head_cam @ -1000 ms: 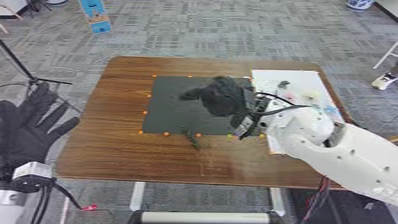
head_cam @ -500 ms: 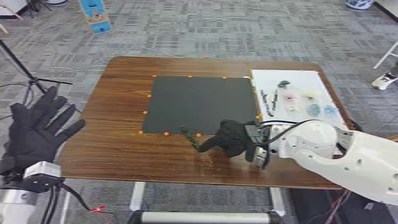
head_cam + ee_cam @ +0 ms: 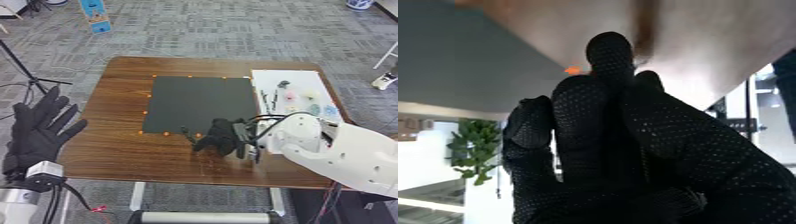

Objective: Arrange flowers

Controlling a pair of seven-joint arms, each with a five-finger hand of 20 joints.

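Black-gloved right hand [image 3: 219, 140] is by the thin dark-green stem [image 3: 187, 135] at the black square sheet's [image 3: 200, 102] near edge, probably to adjust it; can't tell its grip. Left hand [image 3: 34, 142]: fingers wide.

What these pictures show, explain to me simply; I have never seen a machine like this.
This is a robot with two white arms, each ending in a black-gloved hand. The head view looks down from its head; the other current picture comes from a camera on its right wrist, close behind the right hand.

On the brown table lie a black square and, to its right, a white sheet with small pale flower pieces and dark stems. Another dark piece lies at the square's near edge, beside the right hand; whether that hand grips it, I cannot tell. The left hand is open and empty.
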